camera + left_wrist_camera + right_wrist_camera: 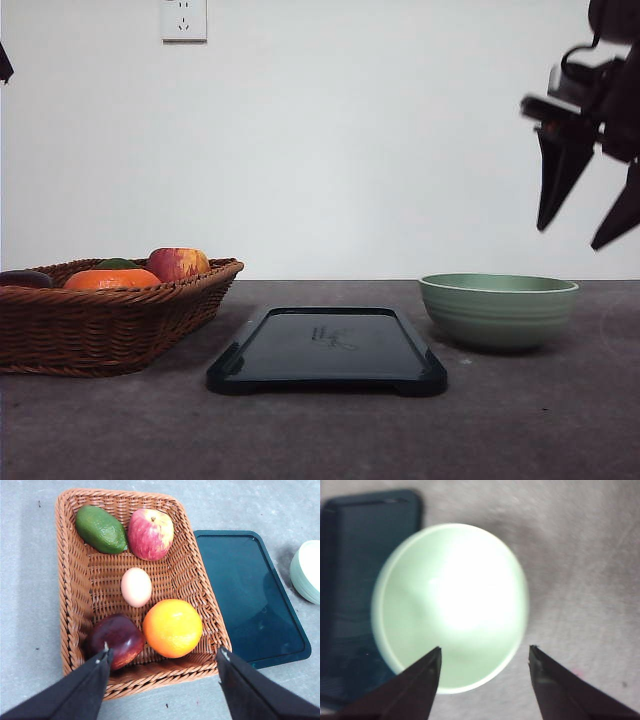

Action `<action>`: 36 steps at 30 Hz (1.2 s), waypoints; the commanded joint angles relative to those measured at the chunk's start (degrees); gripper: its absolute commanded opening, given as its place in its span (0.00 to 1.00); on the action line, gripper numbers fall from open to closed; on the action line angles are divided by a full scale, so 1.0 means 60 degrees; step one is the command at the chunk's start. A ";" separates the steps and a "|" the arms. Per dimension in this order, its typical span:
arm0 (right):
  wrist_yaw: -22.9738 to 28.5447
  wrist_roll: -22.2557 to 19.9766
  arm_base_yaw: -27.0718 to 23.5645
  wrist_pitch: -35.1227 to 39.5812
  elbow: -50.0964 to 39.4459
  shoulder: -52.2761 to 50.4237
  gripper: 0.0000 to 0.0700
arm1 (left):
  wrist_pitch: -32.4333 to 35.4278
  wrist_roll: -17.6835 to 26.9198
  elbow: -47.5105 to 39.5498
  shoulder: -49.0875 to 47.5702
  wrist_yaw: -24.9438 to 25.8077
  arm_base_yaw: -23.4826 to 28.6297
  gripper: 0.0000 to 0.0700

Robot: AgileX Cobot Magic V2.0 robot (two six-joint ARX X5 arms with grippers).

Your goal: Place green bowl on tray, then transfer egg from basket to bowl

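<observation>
Sage-green bowl [498, 309] on the table just right of the empty tray [327, 350]; right gripper [590, 220] above it, spread wide for its rim. Egg [136, 587] in wicker basket [70, 580], left gripper [162, 662] wide overhead.

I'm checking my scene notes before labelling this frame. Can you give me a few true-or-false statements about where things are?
1. The green bowl sits on the tray. False: it stands on the table, beside the tray.
2. The egg lies in the basket. True.
3. The right gripper holds the bowl. False: it hangs open above it.
4. The left gripper is open. True.
</observation>
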 commanded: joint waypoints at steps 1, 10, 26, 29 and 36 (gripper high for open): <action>0.0046 -0.0113 0.0029 0.0130 0.0200 0.0306 0.48 | 0.0097 -0.0007 0.0240 0.0051 0.0062 -0.0025 0.61; 0.0058 -0.0136 0.0022 0.0464 0.0200 0.1401 0.48 | 0.0097 -0.0007 0.0240 0.0051 0.0062 -0.0025 0.61; 0.0028 -0.0120 0.0022 0.0367 0.0200 0.1104 0.00 | 0.0089 -0.0010 0.0240 0.0051 0.0062 -0.0025 0.61; -0.0020 -0.0131 0.0041 0.0148 0.0204 0.0708 0.00 | 0.0079 -0.0011 0.0240 0.0051 0.0062 -0.0029 0.61; -0.0368 -0.0288 0.0450 -0.0557 0.0414 0.0328 0.00 | 0.0068 -0.0007 0.0240 0.0051 0.0062 -0.0033 0.61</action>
